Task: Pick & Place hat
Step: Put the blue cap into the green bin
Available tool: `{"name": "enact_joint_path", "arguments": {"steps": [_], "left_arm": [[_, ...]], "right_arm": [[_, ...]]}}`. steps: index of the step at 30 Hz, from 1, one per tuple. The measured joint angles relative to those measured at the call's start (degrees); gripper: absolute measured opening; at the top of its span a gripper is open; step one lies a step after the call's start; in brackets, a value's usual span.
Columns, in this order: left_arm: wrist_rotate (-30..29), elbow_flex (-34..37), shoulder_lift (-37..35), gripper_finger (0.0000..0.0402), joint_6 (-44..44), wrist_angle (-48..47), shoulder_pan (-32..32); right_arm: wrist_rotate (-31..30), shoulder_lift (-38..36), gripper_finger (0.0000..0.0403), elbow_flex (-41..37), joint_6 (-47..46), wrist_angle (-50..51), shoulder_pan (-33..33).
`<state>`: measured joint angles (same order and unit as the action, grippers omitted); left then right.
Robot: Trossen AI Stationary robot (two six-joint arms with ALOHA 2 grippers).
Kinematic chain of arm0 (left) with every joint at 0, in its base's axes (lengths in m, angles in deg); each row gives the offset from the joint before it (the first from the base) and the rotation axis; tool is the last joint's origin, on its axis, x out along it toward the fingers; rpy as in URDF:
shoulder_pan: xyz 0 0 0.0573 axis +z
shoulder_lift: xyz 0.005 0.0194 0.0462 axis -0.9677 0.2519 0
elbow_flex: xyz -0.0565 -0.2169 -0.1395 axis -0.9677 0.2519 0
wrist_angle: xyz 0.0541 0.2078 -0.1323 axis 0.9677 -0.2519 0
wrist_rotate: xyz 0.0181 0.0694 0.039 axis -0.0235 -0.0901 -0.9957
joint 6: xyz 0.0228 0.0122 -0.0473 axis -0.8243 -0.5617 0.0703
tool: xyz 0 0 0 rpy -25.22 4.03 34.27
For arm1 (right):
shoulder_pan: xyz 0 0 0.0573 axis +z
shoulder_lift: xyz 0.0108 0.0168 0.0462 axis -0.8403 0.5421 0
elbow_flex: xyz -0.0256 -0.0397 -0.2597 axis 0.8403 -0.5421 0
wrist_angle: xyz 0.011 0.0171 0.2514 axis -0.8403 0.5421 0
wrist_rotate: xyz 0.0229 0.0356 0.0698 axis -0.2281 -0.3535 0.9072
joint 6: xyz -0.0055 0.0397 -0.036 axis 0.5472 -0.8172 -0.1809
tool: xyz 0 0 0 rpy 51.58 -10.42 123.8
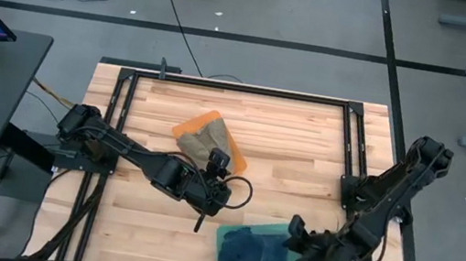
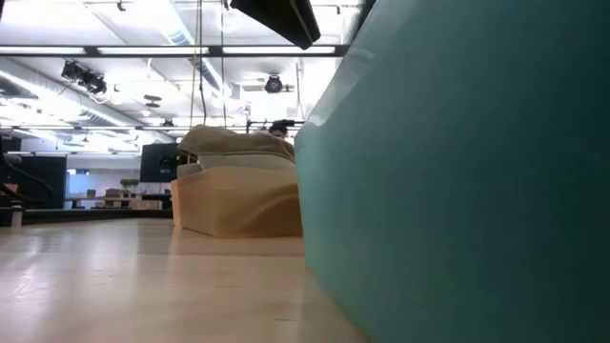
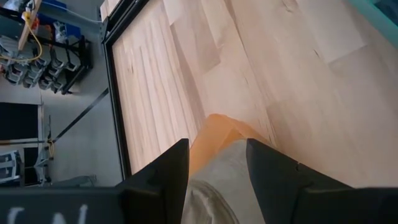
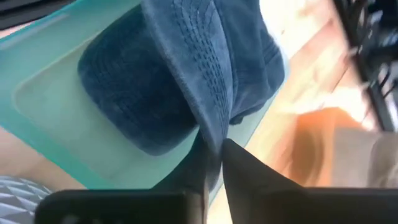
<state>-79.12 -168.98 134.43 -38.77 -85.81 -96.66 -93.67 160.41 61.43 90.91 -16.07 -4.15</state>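
A khaki hat (image 1: 203, 142) lies on an orange tray (image 1: 187, 128) at the table's middle; both also show in the low view (image 2: 238, 152). My left gripper (image 1: 214, 159) is open. Its fingers (image 3: 168, 171) hang well above the khaki hat, and they do not touch it. A blue hat (image 1: 250, 252) lies in a teal tray (image 1: 231, 234) at the near edge. My right gripper (image 1: 295, 230) is shut on the blue hat (image 4: 143, 93). My right gripper pinches the blue hat's stitched brim (image 4: 214, 124) at its edge, between its two fingers (image 4: 245, 168). It comes from the table's right side, slanting down. The crown (image 4: 137, 99) rests in the teal tray (image 4: 37, 106), and the brim stands up on edge from it.
The teal tray's wall (image 2: 457, 191) fills the right of the low view. A black frame (image 1: 128, 87) runs along the table's edges. Bare wood lies to the left of the trays (image 1: 127, 217) and at the far right (image 1: 304, 150).
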Motion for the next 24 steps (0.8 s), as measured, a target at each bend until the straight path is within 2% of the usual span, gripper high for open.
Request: {"name": "enact_joint_path", "arguments": {"steps": [4,10,18,24], "left_arm": [[0.0,0.02,0.0,0.0165,0.16,-0.02,-0.02],[0.0,0.02,0.0,0.0165,-0.04,-0.02,0.22],[0.0,0.02,0.0,0.0165,-0.04,-0.04,0.5],[0.0,0.04,0.0,0.0165,-0.08,-0.04,0.52]], "right_arm": [[2.34,0.0,0.0062,0.64,-5.37,1.25,-1.31],[3.46,0.06,0.0101,2.96,-7.17,1.56,-1.48],[3.15,0.06,0.0142,8.55,-7.32,13.02,-0.92],[4.6,0.05,0.0147,16.44,-5.94,21.83,0.84]]}}
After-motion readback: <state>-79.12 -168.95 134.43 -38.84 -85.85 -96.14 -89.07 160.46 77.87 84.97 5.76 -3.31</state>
